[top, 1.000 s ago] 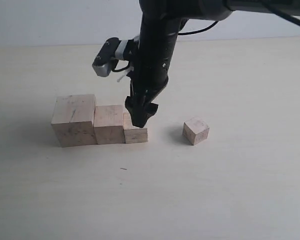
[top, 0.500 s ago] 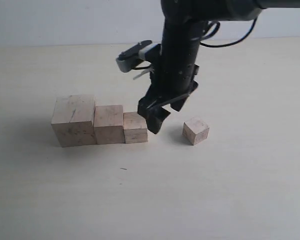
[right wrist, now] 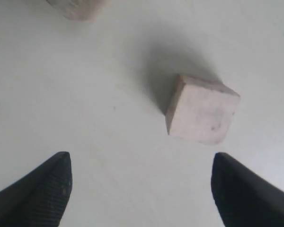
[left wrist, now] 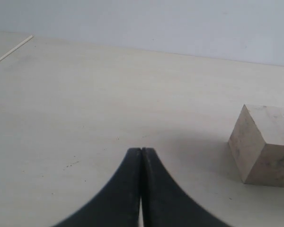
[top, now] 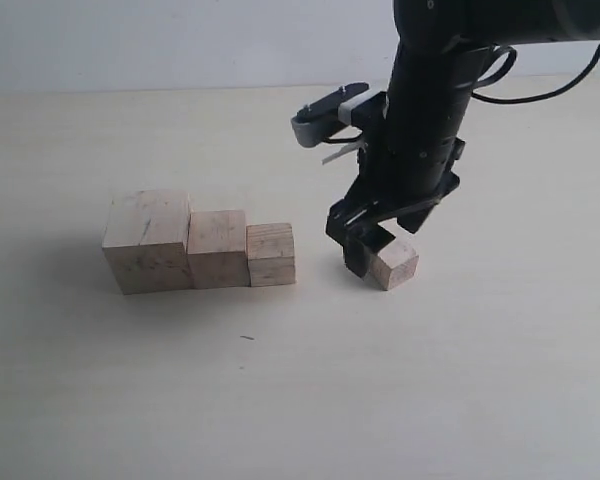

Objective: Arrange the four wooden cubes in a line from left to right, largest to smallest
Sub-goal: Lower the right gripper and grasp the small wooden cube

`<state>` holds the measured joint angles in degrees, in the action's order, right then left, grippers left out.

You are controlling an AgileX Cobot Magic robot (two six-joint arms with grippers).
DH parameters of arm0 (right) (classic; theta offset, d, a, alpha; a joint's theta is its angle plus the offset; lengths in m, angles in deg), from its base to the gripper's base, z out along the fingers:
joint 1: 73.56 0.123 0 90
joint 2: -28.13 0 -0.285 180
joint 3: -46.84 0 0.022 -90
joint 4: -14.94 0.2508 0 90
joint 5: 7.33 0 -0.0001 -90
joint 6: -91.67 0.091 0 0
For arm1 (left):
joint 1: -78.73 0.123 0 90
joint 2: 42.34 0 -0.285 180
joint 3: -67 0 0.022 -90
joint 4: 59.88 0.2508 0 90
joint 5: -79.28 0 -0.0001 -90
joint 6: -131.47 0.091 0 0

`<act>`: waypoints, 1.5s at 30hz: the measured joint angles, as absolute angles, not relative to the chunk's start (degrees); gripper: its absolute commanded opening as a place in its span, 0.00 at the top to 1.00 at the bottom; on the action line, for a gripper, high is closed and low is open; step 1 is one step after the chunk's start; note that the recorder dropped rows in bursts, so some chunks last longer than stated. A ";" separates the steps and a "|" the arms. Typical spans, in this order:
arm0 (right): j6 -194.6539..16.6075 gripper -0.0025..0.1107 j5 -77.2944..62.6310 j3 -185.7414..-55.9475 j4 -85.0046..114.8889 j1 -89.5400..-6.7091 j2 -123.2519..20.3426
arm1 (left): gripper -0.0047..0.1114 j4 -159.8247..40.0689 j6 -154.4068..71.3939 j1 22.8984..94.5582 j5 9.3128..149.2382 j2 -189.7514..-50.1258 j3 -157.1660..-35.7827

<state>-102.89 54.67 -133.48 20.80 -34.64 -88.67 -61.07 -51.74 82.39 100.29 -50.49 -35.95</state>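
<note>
Got the right pincer (right wrist: 139, 165) hanging wide open just above the smallest cube (right wrist: 201, 116), probably lined up to grab it and finish the row of three cubes (top: 200, 248) off to its side.

Partly behind fingers (top: 354, 255): smallest cube (top: 398, 268); cut by edge: largest cube (left wrist: 267, 146).

The right arm (top: 427, 100) enters from the upper right of the exterior view, its forearm near vertical and its wrist directed downward. The right gripper (top: 380, 245) hangs low, tilted slightly off vertical, jaws spread wide and gripping nothing. The right wrist view shows both ribbed fingertips (right wrist: 47, 189) far apart. The rear finger is partly hidden in the exterior view, so its height cannot be confirmed. A wrist camera housing (top: 325, 112) projects sideways. The left gripper (left wrist: 141, 153) has its jaws pressed together.
</note>
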 measured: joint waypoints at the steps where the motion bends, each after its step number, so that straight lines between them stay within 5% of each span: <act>1: -99.76 0.31 54.37 -131.77 19.03 -34.64 -88.67 | 0.96 -61.07 -51.74 82.39 100.29 -50.49 -35.95; 18: -83.91 0.31 43.72 -127.52 12.29 -37.89 -88.67 | 0.96 -61.07 -51.74 82.39 100.29 -50.49 -35.95; 45: -97.77 0.31 41.41 -127.39 23.98 -39.65 -94.39 | 0.96 -61.07 -51.74 82.39 100.29 -50.49 -35.95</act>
<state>-97.77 41.41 -127.39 23.98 -39.65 -94.39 -61.07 -51.74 82.39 100.29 -50.49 -35.95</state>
